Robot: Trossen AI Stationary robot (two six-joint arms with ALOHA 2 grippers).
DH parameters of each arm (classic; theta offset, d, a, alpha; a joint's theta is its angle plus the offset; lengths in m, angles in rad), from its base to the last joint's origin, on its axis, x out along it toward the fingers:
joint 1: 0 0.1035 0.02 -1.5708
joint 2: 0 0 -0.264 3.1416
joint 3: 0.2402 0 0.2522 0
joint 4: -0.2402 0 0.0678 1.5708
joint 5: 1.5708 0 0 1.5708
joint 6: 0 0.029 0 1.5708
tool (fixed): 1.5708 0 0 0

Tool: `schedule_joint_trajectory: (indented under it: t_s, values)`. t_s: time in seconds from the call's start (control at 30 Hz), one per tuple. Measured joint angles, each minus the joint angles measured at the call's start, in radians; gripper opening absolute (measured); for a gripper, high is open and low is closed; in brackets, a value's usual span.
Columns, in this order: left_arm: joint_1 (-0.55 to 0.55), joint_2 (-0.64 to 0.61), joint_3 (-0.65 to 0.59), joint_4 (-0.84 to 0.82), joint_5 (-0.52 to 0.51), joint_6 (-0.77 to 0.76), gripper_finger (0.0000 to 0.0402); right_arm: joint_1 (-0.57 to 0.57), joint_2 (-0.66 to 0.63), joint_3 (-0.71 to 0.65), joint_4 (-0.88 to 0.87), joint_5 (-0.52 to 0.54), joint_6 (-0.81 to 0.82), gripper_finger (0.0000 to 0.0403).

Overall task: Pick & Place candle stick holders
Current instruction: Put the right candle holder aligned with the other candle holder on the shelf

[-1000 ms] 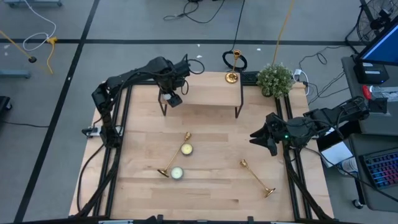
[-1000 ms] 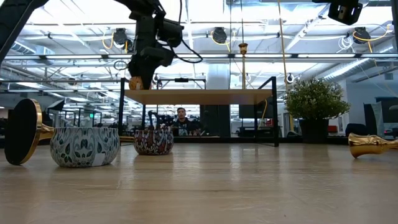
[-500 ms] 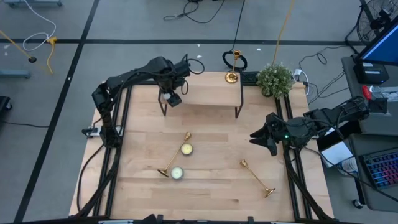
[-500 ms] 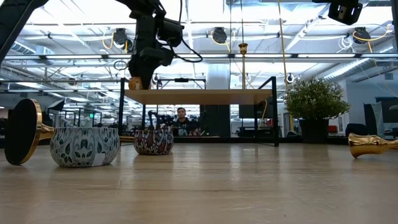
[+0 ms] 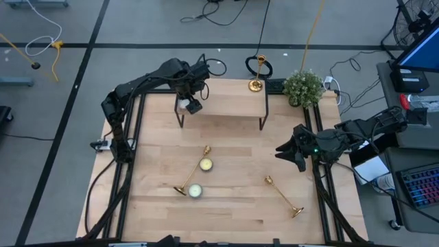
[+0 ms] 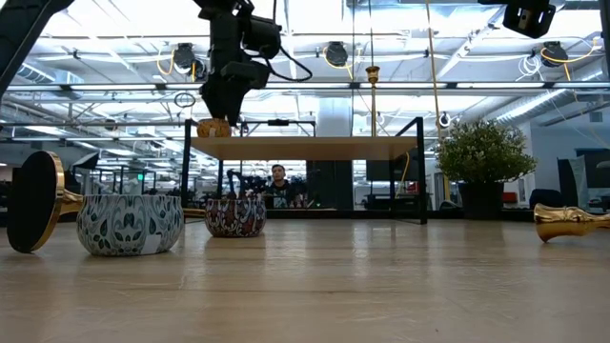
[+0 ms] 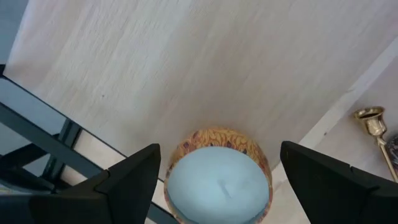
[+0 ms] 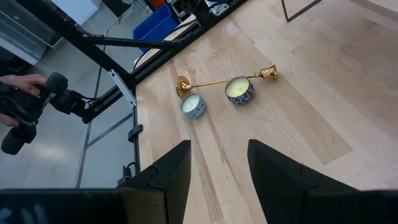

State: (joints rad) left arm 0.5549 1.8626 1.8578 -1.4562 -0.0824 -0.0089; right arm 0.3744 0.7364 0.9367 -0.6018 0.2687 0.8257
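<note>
The left gripper (image 7: 217, 180) hung spread above a candle tin (image 7: 219, 174) on the shelf (image 5: 226, 106); it had risen. Fallen candle stick holders (image 5: 191, 175) lay well below it; one (image 5: 257, 72) stood beyond.

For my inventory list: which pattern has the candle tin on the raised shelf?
Orange-yellow leaf pattern on the candle tin; best in left wrist view.

No text, label or number is readable anywhere.
</note>
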Motion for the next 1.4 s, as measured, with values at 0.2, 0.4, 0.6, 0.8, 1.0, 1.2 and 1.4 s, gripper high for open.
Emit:
schedule_joint_trajectory:
  t_s: [0.2, 0.4, 0.6, 0.8, 1.0, 1.2, 1.4]
  values:
    - [0.000, 0.000, 0.045, 0.004, -0.002, -0.003, 0.0340, 0.000, 0.000, 0.000, 0.000, 0.000, 0.000, 0.0157]
    - [0.000, 0.000, 0.164, 0.088, -0.014, -0.056, 0.0340, 0.000, 0.000, 0.000, 0.000, 0.020, 0.000, 0.0157]
    - [0.006, 0.000, 0.362, 0.379, 0.120, -0.248, 0.0334, 0.000, 0.000, 0.000, 0.000, 0.019, 0.000, 0.0157]
    - [-0.020, -0.003, 0.443, 0.673, 0.533, -0.420, 0.0280, 0.000, 0.000, 0.000, 0.012, 0.019, 0.006, 0.0157]
    - [-0.122, -0.003, 0.443, 0.694, 0.858, -0.479, 0.0209, 0.000, 0.000, 0.000, 0.055, 0.016, -0.006, 0.0157]
    - [-0.302, 0.000, 0.443, 0.457, 0.895, -0.385, 0.0148, 0.000, 0.000, 0.000, 0.061, 0.016, -0.011, 0.0157]
    - [-0.476, 0.000, 0.443, 0.206, 0.780, -0.362, 0.0104, 0.000, 0.000, 0.000, 0.061, 0.015, -0.026, 0.0157]
